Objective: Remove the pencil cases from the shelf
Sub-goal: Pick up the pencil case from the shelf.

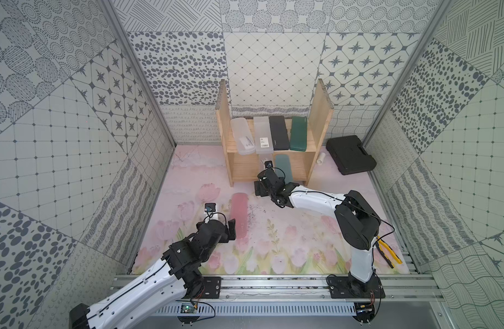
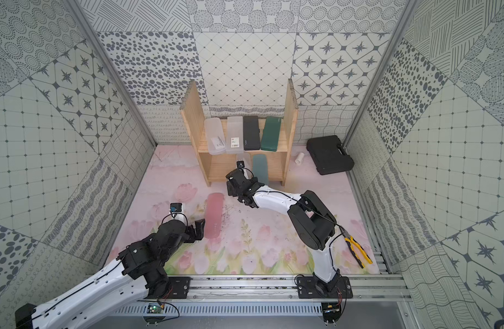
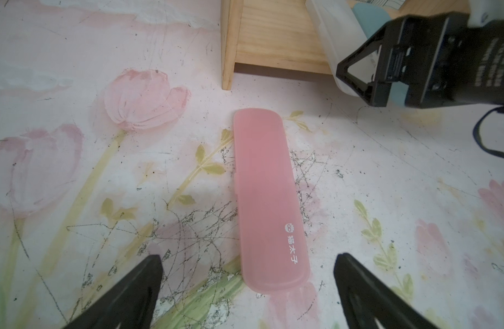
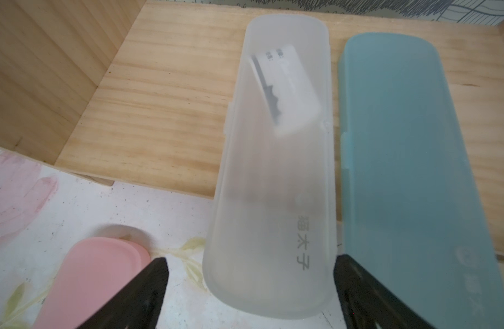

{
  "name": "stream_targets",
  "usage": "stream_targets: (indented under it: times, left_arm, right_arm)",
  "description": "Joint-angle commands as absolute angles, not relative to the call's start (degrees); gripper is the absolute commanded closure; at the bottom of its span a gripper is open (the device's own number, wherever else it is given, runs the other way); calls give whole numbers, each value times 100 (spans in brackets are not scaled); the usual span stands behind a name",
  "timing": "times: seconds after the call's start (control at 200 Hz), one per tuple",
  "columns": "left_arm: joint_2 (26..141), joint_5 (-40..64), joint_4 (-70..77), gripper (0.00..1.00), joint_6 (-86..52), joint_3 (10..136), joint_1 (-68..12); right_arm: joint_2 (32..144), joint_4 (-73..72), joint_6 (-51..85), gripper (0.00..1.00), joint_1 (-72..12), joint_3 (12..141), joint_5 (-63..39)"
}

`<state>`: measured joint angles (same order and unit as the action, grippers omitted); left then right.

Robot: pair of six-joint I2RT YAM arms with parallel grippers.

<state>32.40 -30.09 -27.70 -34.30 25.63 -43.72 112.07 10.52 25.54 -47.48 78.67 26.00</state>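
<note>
The light-wood shelf (image 1: 322, 114) (image 2: 290, 114) stands at the back. Its upper tier holds two frosted clear pencil cases (image 1: 242, 135) (image 1: 262, 135), a black one (image 1: 278, 132) and a dark green one (image 1: 298, 132). On the lower tier lie a light blue case (image 1: 284, 168) (image 4: 410, 156) and a frosted clear case (image 4: 273, 185) that sticks out over the front edge. My right gripper (image 1: 263, 186) (image 4: 249, 265) is open, its fingers on either side of that case's near end. A pink case (image 1: 239, 215) (image 3: 269, 199) lies flat on the mat. My left gripper (image 1: 229, 230) (image 3: 248, 262) is open at its near end, holding nothing.
A big black toolbox (image 1: 350, 155) and a small white roll (image 1: 321, 158) lie right of the shelf. Yellow-handled pliers (image 1: 387, 252) rest at the mat's front right corner. Patterned walls close in three sides; a metal rail (image 1: 273, 282) runs along the front.
</note>
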Motion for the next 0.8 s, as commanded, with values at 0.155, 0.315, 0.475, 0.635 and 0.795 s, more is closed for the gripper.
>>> stream_targets:
  times: [0.155,0.315,0.475,0.635,0.795]
  left_arm:
    - [3110,-2804,-2981,1,-3278,2688,-4351]
    - [3035,-2820,-3192,1,-3148,2759,-4364]
    - [2883,-2765,-3213,1,-3050,2731,-4351]
    - [2712,-2769,-3248,1,-3032,2705,-4350]
    - [2671,-2769,-3252,1,-3032,2705,-4351]
  right_arm:
    - [11544,874,2651,4,-4701,8165,2724]
    - [11627,881,2637,5,-4684,8250,2740]
    - [11667,896,2652,5,-4645,8295,2777]
    - [11719,1032,2783,5,-4563,8379,2761]
    - [11828,1048,2794,5,-4482,8502,2601]
